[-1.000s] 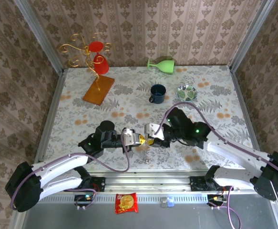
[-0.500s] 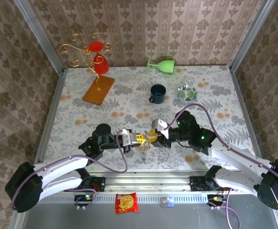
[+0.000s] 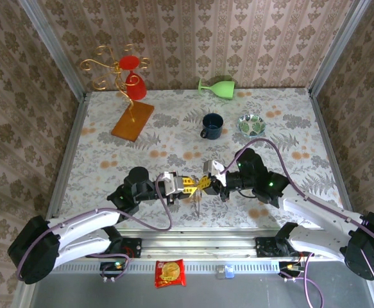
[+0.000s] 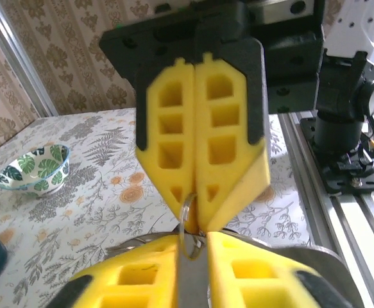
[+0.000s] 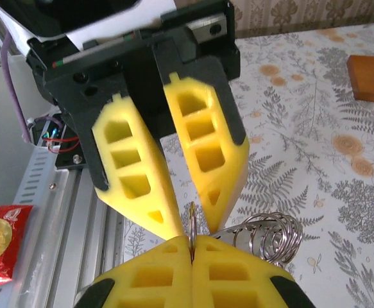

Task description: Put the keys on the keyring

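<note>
Both grippers meet tip to tip above the near middle of the table. My right gripper [image 3: 204, 185] [image 5: 191, 240] is shut on the keyring [image 5: 191, 221], a thin silvery wire loop seen edge-on between its yellow pads. More silver loops [image 5: 270, 237] bunch just to the right of that grip. My left gripper [image 3: 190, 187] [image 4: 193, 240] stands slightly open, its fingertips on either side of the keyring [image 4: 188, 221] without clamping it. A small silver piece [image 3: 196, 204] dangles under the grippers. I cannot pick out the keys from the wire.
A blue mug [image 3: 212, 126] and a leaf-patterned bowl [image 3: 251, 124] stand further back. A green glass [image 3: 217, 86] lies at the far edge. A gold wire stand with red cups [image 3: 130, 70] rises from a wooden base at the far left. A snack packet [image 3: 170, 273] lies on the front rail.
The right gripper has shut on the keyring. The left gripper, shut before, has opened a little. Both arms rose slightly and are still moving slowly.
</note>
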### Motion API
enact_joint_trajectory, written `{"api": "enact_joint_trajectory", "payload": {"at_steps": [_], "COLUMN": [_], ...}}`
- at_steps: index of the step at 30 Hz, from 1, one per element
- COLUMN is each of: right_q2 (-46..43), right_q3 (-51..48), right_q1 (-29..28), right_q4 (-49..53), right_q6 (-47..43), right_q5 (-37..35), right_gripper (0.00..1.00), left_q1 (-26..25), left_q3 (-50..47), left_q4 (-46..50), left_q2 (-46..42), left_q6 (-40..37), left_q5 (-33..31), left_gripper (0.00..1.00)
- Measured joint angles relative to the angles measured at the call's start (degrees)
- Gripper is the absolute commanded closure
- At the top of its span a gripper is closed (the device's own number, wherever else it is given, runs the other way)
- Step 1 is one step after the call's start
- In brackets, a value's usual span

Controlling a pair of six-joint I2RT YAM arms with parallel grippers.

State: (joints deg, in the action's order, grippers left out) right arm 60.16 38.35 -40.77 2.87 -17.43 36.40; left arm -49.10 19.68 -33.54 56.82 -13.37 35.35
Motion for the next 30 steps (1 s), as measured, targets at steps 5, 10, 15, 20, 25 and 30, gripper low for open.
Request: {"api": "enact_joint_trajectory", "payload": {"at_steps": [5,10,15,20,25,30], "right_q2": [1.6,4.8,7.9,9.2,9.2,5.2], "right_q3": [4.4,11.2,16.0,17.6,17.7,11.9], "right_q1": [-0.3,-1.8,-4.0,-5.2,-5.4,-3.6], "right_q4": [8.9,18.1,24.5,27.0,27.1,20.1], "right_q6": [-5.4,-12.4,-17.5,-19.8,-19.0,-14.1], "right_q5": [-1.6,-4.7,-8.4,-10.8,-11.5,-8.9], "right_gripper": [1.00,1.00,1.00,1.00,0.86,0.70], "left_q1": [0.0,0.0,0.0,0.0,0.0,0.0], "left_q3": [1.5,4.9,6.5,8.1,8.6,7.4], "left_q4": [6.0,12.6,16.3,20.3,21.4,18.7], "left_q2": [-1.7,-1.9,-1.5,-0.4,-0.3,-0.5], "left_q6": [-2.3,-5.5,-7.6,-9.6,-10.7,-10.2], "left_q5": [-1.2,-1.5,-1.2,-0.5,0.3,0.0], "left_gripper": [0.76,0.77,0.82,0.92,1.00,1.00]}}
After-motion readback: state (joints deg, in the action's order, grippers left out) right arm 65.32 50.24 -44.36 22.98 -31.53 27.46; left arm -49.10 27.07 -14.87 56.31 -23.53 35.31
